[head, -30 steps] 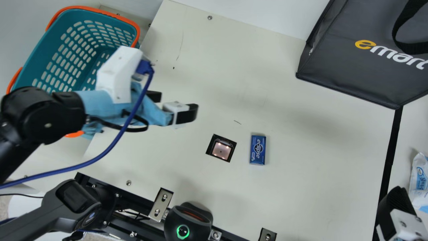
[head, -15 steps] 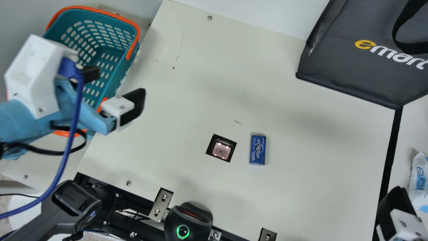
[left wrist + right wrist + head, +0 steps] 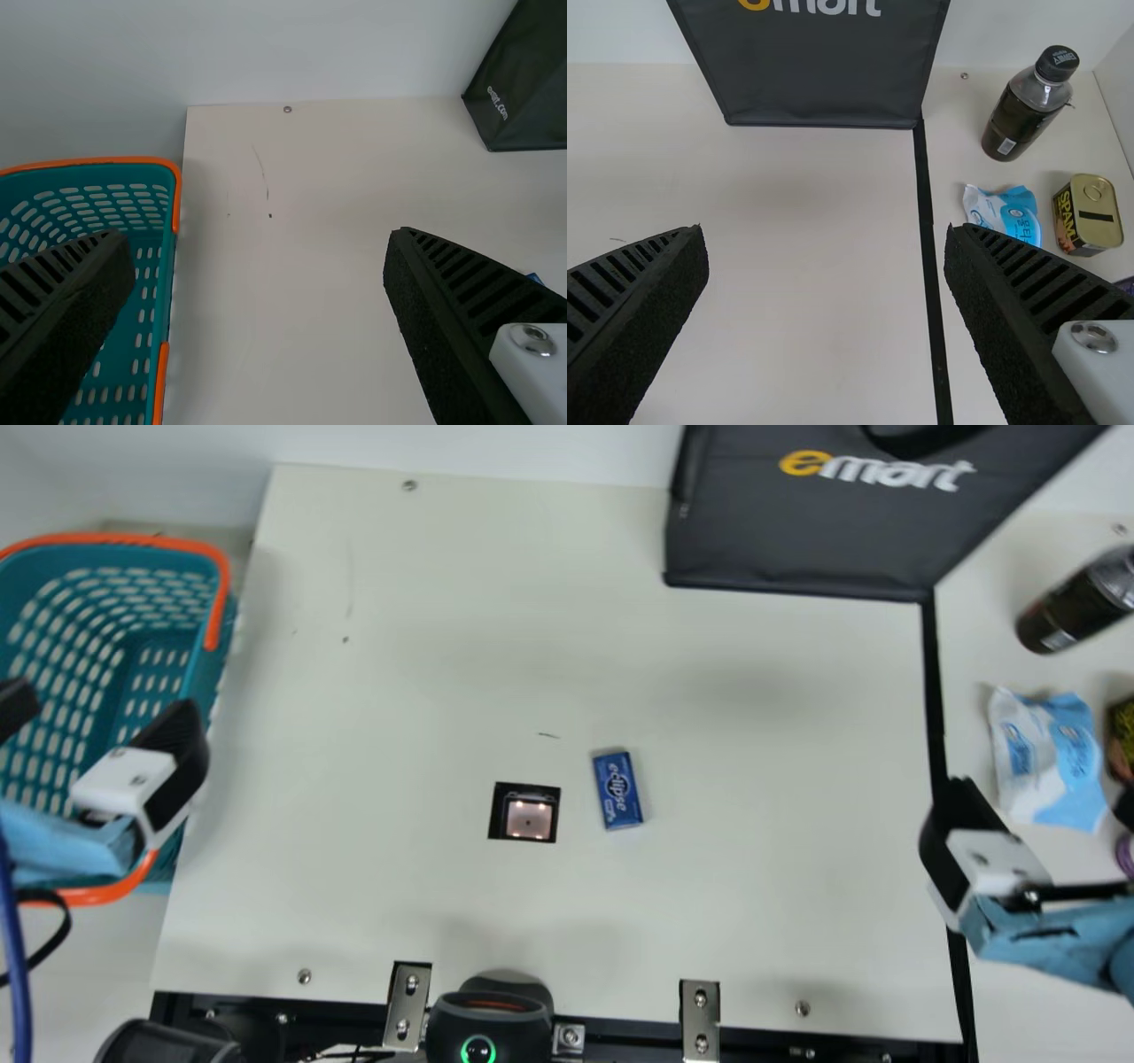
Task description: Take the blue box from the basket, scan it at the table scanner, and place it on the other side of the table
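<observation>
1. Blue box (image 3: 617, 790): on the table (image 3: 399, 921), just right of the table scanner (image 3: 529, 815), well apart from both grippers.
2. Left gripper (image 3: 96, 722): well left of the scanner, spread wide, holding nothing.
3. Right gripper (image 3: 1041, 806): well right of the scanner, spread wide, holding nothing.
4. Basket (image 3: 226, 629): far left of the scanner.
5. Dark bag (image 3: 797, 536): beyond the scanner, rightward; contents hidden.

Left end effector (image 3: 106, 704) wide open; right end effector (image 3: 1044, 795) likewise.
</observation>
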Available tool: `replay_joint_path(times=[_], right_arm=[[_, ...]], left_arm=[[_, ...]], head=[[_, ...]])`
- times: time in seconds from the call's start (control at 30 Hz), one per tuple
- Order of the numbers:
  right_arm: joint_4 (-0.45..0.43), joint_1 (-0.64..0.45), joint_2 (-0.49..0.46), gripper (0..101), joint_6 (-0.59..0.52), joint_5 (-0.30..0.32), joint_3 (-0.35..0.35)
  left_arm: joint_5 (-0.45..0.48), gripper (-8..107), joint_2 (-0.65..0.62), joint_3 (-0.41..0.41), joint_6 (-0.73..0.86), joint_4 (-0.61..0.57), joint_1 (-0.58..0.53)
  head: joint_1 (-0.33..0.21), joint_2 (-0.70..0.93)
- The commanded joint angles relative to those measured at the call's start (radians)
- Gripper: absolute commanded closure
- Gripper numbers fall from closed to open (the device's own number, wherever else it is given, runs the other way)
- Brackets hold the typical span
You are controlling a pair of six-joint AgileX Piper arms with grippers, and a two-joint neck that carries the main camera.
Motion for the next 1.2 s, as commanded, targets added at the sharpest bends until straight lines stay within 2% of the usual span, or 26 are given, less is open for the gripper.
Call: replay_joint_path(times=[0.0,0.17,0.37,0.67,0.8,1.0,1.17], right_arm=[[0.000,0.000,0.000,6,0.000,0.000,0.000],[-0.003,0.009,0.007,6,-0.006,0.002,-0.002],[0.014,0.082,0.040,6,-0.053,0.007,0.007],[0.114,0.219,0.074,6,-0.195,0.007,0.059],[0.146,0.248,0.102,6,-0.224,0.007,0.069],[0.138,0.292,0.187,6,-0.198,0.007,0.021],[0.078,0.382,0.275,6,-0.099,0.007,-0.026]], left_arm=[[0.000,9,0.000,0.000,0.000,0.000,0.000],[0.000,9,0.000,0.000,0.000,0.000,0.000],[0.000,9,0.000,0.000,0.000,0.000,0.000],[0.000,9,0.000,0.000,0.000,0.000,0.000],[0.000,9,0.000,0.000,0.000,0.000,0.000],[0.000,9,0.000,0.000,0.000,0.000,0.000],[0.000,9,0.000,0.000,0.000,0.000,0.000]], head=[[-0.026,-0.025],[-0.026,-0.025],[-0.026,-0.025],[-0.026,-0.025],[-0.026,-0.025],[-0.026,-0.025],[-0.026,-0.025]])
